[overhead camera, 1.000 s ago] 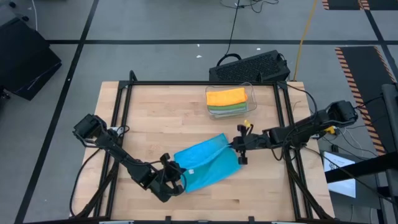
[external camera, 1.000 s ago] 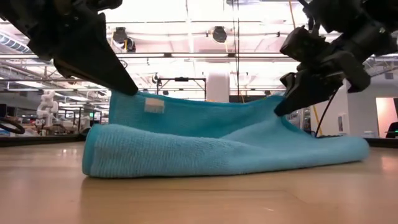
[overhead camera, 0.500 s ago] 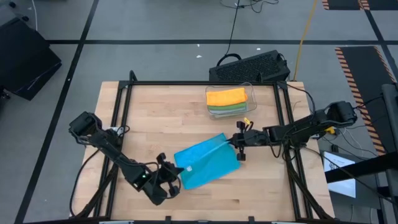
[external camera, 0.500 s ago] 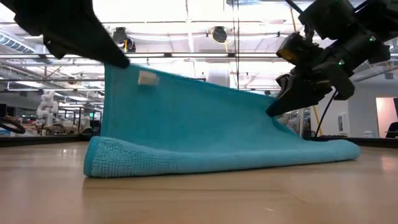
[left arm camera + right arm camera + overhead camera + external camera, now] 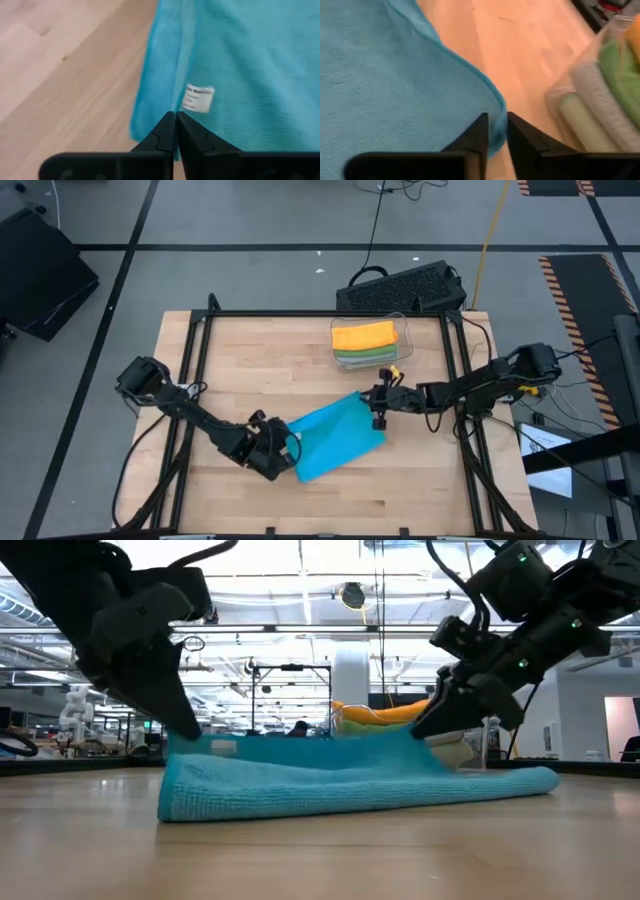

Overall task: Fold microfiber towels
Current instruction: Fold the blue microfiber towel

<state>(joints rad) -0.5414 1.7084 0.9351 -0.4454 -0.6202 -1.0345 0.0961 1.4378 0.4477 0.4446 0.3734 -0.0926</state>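
Left gripper (image 5: 283, 452): pinched closed on the blue towel's (image 5: 335, 438) edge beside its white tag (image 5: 198, 98).
Right gripper (image 5: 378, 406): fingers slightly parted, towel's opposite corner between them.
Blue towel: folded over, lying flat on the table (image 5: 260, 360).
Clear bin (image 5: 373, 343): beyond the towel, holding stacked orange (image 5: 362, 335), green and grey towels.
Open room: bare wood all around the towel.

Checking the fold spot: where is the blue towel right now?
In the high view the blue towel lies on the table's near middle, between the left gripper and right gripper, just in front of the bin.
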